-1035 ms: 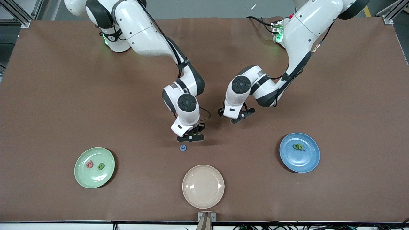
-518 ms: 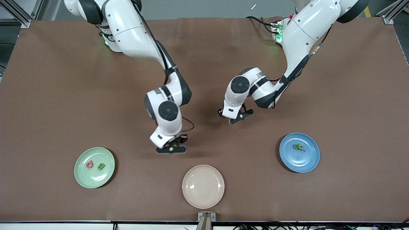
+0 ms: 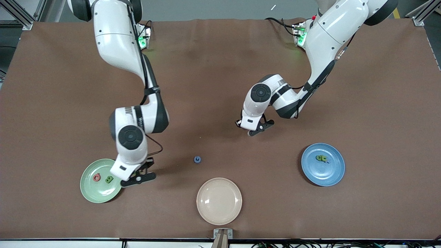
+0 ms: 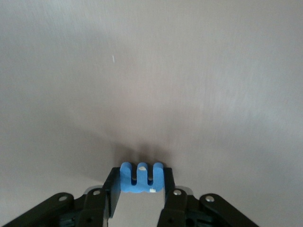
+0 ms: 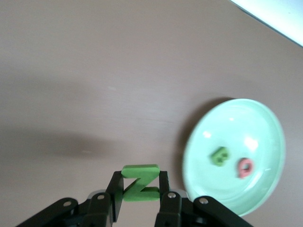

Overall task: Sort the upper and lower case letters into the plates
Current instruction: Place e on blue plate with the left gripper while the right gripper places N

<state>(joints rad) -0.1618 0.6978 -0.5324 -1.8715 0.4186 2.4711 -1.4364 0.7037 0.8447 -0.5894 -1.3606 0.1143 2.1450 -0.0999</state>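
Note:
My right gripper [image 3: 137, 178] is shut on a green letter N [image 5: 139, 184] and hangs over the table just beside the pale green plate [image 3: 93, 193], which also shows in the right wrist view [image 5: 227, 127]. That plate holds a red Q [image 3: 96, 177] and a green B [image 3: 109, 179]. My left gripper [image 3: 255, 128] is shut on a blue letter m [image 4: 141, 177] over the bare mat mid-table. The blue plate [image 3: 330, 174] holds a green letter [image 3: 321, 158] and a tiny blue one [image 3: 327, 162]. A small blue letter [image 3: 197, 159] lies on the mat.
A cream-beige plate [image 3: 219, 200] sits near the table's front edge, nearer to the front camera than the loose blue letter. The brown mat [image 3: 379, 120] covers the whole table.
My right arm swung from the table's middle toward the pale green plate, carrying the green N; the blue letter it hid shows again. The left gripper barely moved.

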